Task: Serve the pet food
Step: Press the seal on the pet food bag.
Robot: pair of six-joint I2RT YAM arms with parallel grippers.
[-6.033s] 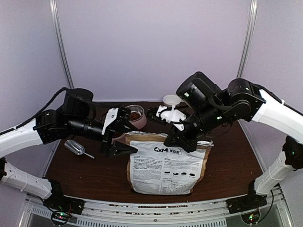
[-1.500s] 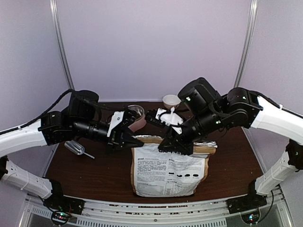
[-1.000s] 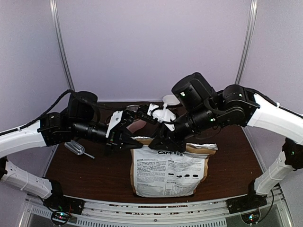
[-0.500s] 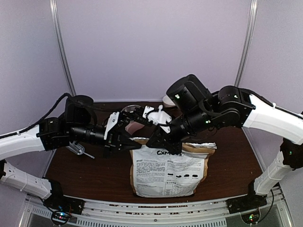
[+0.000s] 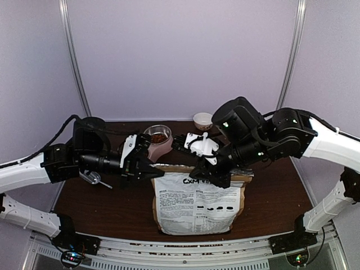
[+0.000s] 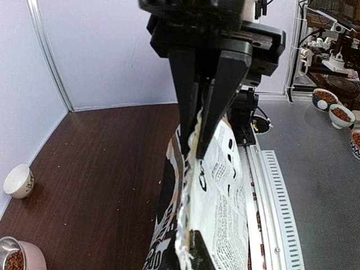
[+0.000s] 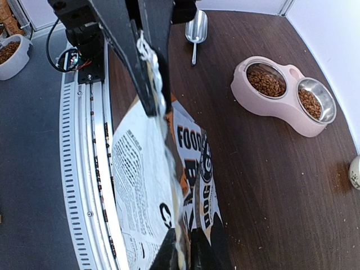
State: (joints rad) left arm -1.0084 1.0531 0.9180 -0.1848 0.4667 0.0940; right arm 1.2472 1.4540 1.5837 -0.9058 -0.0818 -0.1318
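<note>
We hold bag [image 5: 194,202] upright on surface [image 5: 112,208]: left pincer [image 5: 157,170] clenched on top edge, right pincer [image 5: 214,180] clenched on same edge further along, likely to pull mouth apart. Some food [image 7: 264,82] sits in feeder [image 7: 270,111] behind bag; rest, we guess, inside bag. Scoop [image 7: 197,27] lies at left, nobody holding it

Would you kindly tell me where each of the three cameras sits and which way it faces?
Top external: above and behind the bases, facing down over the table; both arms, left tool and right tool show.
Left wrist: looks along its own tool, shut on the bag mouth.
Right wrist: likewise, from the opposite end; feeder beyond.
Shared: all three see the bag.
</note>
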